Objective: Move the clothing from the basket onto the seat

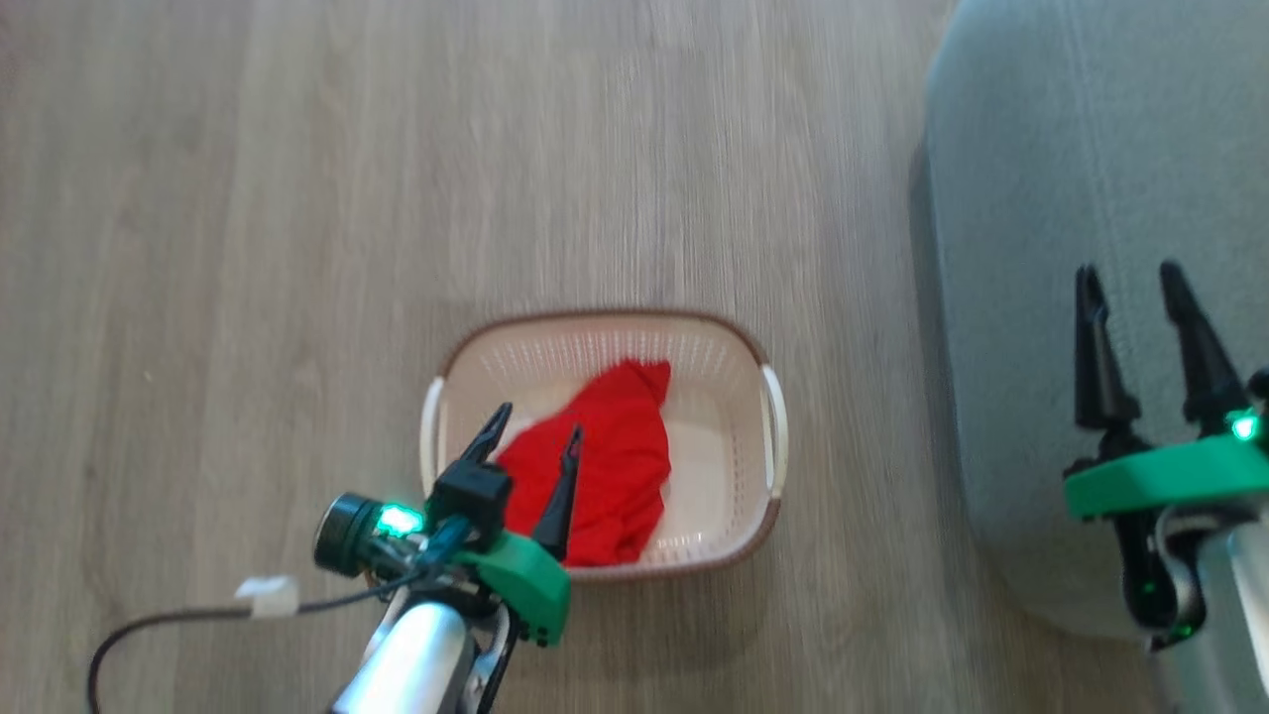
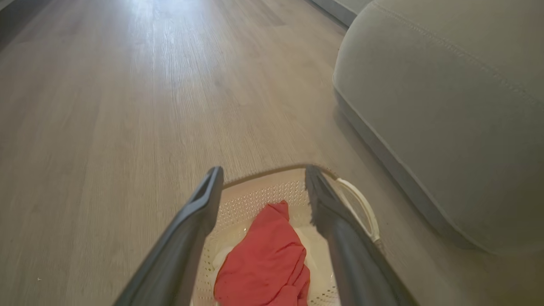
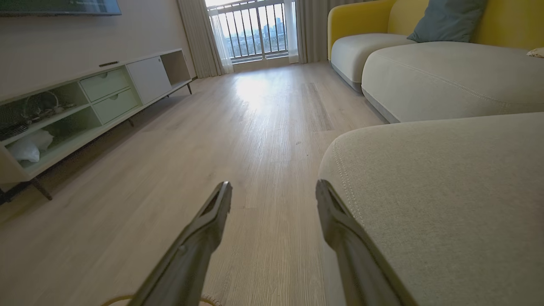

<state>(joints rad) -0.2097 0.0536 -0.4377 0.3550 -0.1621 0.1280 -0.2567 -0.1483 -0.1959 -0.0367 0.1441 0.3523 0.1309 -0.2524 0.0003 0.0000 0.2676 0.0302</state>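
The robot's left gripper (image 1: 538, 421) and right gripper (image 1: 1128, 273) are each wearing bright green mounts (image 1: 525, 580) beneath two long, tapering dark fingers (image 1: 1095, 367), green lights (image 1: 400, 519) glowing beside silvery forearms (image 1: 421, 645), while a black cable (image 1: 149, 623) carrying a white tag (image 1: 268, 597) is trailing from the left wrist.

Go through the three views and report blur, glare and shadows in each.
Head view: soft all over, floor grain smeared, a dark shadow along the seat edge and below the basket. Left wrist view: pale glare on the floor at the top; clothing looks washed-out. Right wrist view: window partly blown out, its glare streaks the floor; sharpest of the three.
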